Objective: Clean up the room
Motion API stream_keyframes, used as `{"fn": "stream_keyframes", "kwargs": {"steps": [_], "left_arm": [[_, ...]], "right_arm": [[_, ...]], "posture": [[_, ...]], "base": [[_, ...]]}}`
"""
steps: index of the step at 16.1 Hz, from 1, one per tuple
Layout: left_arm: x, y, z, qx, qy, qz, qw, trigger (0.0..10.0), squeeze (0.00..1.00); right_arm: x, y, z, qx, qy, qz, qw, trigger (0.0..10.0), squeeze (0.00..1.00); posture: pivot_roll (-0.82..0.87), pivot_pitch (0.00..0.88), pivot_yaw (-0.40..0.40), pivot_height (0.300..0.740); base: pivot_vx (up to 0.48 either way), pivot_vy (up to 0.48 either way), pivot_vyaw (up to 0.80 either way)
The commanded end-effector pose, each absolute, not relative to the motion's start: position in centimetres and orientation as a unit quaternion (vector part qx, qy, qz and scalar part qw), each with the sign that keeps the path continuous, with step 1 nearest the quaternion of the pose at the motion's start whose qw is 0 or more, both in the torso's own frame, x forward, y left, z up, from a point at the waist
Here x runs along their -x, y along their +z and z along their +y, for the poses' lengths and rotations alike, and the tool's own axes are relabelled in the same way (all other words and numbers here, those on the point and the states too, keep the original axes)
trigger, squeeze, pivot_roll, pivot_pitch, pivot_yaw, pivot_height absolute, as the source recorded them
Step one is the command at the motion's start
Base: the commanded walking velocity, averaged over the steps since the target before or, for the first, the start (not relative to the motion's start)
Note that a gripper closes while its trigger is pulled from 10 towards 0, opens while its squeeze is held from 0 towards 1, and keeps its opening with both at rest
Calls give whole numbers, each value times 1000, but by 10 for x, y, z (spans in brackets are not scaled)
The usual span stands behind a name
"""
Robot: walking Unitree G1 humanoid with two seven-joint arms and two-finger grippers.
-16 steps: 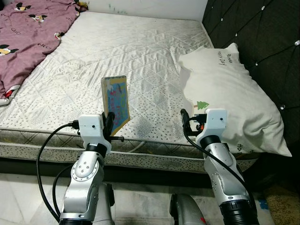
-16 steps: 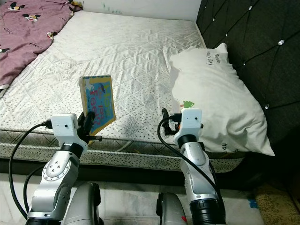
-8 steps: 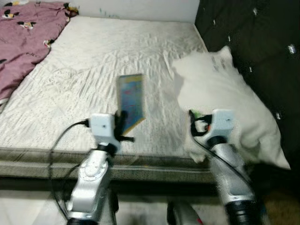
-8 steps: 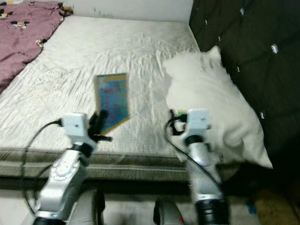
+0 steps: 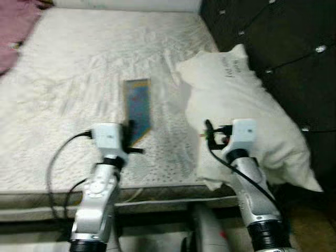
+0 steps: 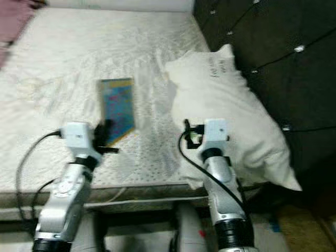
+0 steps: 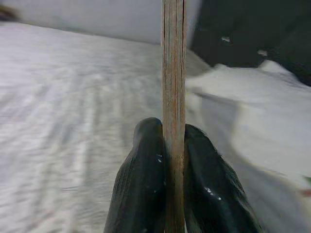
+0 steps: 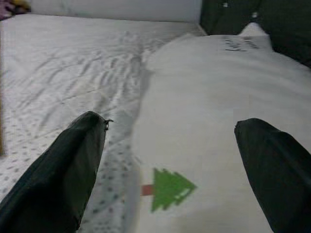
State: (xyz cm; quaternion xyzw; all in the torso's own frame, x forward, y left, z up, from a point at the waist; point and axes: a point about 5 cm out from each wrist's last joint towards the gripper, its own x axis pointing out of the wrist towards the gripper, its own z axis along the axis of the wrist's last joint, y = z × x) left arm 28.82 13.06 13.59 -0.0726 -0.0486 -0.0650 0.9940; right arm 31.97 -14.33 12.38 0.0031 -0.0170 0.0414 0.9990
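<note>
Book (image 5: 137, 109), only one, stood upright in the left end effector (image 7: 173, 165), which was clenched on its lower edge, long axis vertical, above the bed (image 5: 68, 68). Right end effector (image 8: 175, 160) was released, just before the one white pillow (image 5: 241, 105).

Quilted cloth mattress (image 5: 79, 68), soft matt pillow (image 5: 247, 115), tufted headboard (image 5: 283, 42)

Motion-blurred head views, soft even light
</note>
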Motion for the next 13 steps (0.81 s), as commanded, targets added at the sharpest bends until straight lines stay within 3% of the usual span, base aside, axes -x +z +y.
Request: {"fn": "stream_keyframes", "kwargs": {"steps": [1,4,8,10,13], "left_arm": [[-288,142,123,74,-76,-61,992,10000,0],[-297,141,121,112,-59,-49,991,10000,0],[-306,137,101,185,-72,0,980,10000,0],[-303,125,89,217,-89,70,970,10000,0],[-297,116,75,201,-147,135,959,10000,0]], "right_arm": [[-321,124,-150,2,32,-17,999,10000,0],[-320,124,-151,2,31,-17,999,10000,0],[-320,123,-154,10,30,-15,999,10000,0],[-320,124,-158,16,25,-16,999,10000,0],[-321,125,-159,20,24,-17,999,10000,0]], "posture": [[-65,100,-43,564],[-76,103,-47,529],[-93,102,-51,529],[-96,103,-52,529],[-103,94,-55,529]], "base": [[0,0,0],[0,0,0],[0,0,0],[0,0,0],[0,0,0]]}}
